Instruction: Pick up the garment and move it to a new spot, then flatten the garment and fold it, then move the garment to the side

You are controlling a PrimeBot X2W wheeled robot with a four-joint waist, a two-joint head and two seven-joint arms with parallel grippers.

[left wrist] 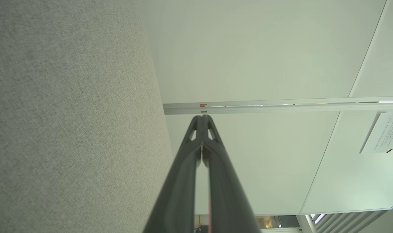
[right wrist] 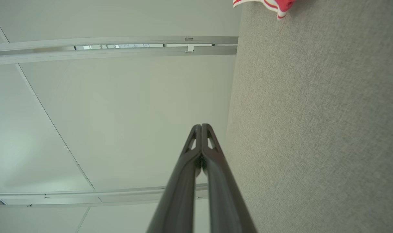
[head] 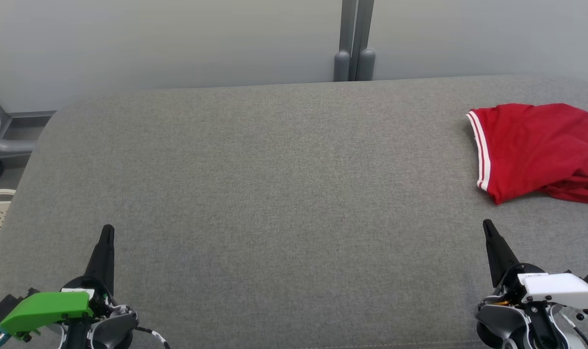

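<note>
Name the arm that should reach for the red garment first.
Right. The red garment lies at the gray surface's right edge, directly ahead of the right gripper; the left gripper sits across the whole width. Both are shut, so it must open first.

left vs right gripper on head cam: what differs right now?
1. Cover: the left gripper carries a green cover; the right gripper carries a white cover.
2. Position: the right gripper sits just below the red garment in the head view; the left gripper is across the grey cushion, far from it.
3. Lean: the left gripper tips slightly right, the right gripper tips left.
Shared: both are shut, hold nothing, and neither touches the garment.
</note>
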